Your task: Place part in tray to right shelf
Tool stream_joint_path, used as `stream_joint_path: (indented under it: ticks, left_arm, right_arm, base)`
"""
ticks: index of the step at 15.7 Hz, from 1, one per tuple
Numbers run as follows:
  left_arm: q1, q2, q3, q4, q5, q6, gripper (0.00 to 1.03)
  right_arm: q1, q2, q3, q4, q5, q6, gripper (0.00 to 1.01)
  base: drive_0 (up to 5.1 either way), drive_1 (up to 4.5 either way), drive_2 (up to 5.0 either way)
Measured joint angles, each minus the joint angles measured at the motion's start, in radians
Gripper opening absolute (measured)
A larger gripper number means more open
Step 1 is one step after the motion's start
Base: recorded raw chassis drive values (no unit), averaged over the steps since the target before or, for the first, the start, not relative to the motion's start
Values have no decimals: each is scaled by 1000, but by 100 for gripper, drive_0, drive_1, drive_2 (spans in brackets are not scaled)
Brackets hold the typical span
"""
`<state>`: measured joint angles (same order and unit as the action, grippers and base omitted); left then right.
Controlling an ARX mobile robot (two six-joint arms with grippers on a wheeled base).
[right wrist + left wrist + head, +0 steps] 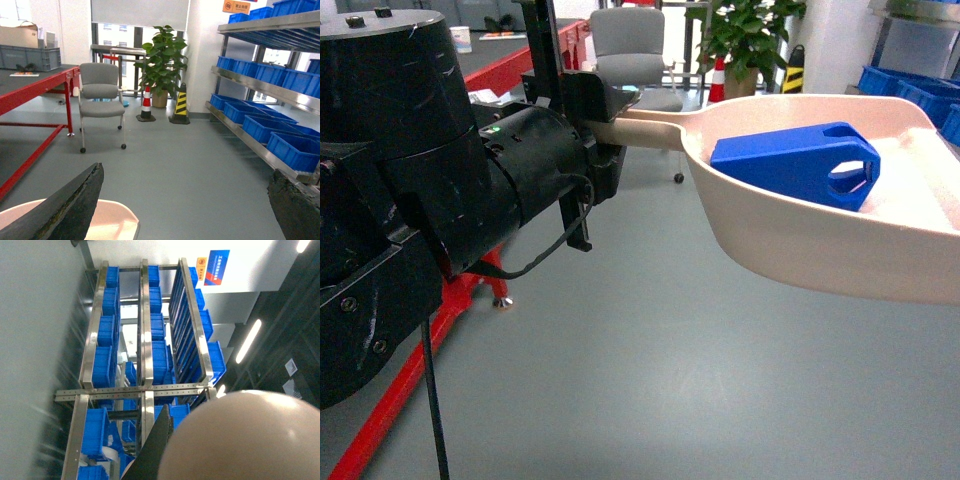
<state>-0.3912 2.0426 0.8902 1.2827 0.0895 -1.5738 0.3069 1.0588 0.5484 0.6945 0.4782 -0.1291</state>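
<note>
The beige tray [790,250] hangs in the air across the right of the head view, with the blue part [790,165] lying inside its bowl. My left gripper [605,130] is shut on the tray's handle [650,130]. In the left wrist view the tray's rounded back [240,440] fills the lower right beside one dark finger [155,450]. My right gripper [186,172] is open and holds nothing, with a corner of the tray [107,220] below its left finger. The right shelf [267,156], a steel rack, runs along the right.
Blue crates [295,147] fill the rack's levels and show at the head view's top right [910,95]. A red-framed table [35,90], a grey chair [100,95], a potted plant [162,55] and striped cones [180,102] stand around the grey floor.
</note>
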Motion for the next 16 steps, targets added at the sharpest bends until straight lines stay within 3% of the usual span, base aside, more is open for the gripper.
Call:
stream_joint_path:
  ticks: [16]
  left_arm:
    - [0,0,0,-5,-3,2,13]
  right_arm:
    - [1,0,0,2,0,0,98]
  base:
    - [1,434,-432]
